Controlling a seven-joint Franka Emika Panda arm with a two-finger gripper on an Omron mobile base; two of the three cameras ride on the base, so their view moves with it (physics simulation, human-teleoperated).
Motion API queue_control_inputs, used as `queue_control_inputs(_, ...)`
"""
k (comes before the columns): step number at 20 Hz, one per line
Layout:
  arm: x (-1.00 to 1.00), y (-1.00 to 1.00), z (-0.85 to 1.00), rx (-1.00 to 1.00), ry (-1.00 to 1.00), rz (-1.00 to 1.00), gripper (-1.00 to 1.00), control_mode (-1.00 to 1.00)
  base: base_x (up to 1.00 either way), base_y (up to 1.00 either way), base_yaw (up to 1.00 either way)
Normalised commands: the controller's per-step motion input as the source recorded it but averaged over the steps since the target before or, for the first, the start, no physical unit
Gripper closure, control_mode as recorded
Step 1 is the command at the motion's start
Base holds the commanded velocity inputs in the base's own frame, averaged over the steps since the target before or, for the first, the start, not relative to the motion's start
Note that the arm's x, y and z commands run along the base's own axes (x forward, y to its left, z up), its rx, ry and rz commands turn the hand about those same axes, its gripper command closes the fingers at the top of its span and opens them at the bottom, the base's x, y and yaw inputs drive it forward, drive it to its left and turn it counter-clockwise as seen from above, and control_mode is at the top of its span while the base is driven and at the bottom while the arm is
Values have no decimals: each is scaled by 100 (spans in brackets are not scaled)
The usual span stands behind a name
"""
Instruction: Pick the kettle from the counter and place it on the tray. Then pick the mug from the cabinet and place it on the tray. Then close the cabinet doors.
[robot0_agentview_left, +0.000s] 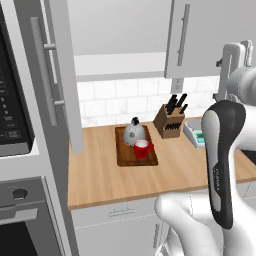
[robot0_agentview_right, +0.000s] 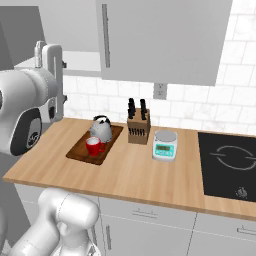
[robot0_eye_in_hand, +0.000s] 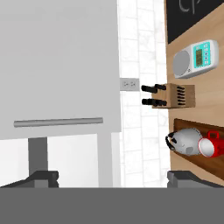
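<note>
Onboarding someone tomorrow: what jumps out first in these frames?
The red mug and kettle sit together on the tray, left part of the counter. Above, one cabinet door stands open. The open end effector faces the shut door.

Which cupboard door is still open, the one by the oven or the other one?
The cabinet door by the oven is open, swung out edge-on. The right door is flat shut.
</note>
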Motion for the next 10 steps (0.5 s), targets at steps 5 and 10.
queue_control_inputs(5,-69,53,0,-4,-4,0,-100,-100,0,0,0)
queue_control_inputs(10,-67,41,5,0,-2,0,-100,-100,0,0,0)
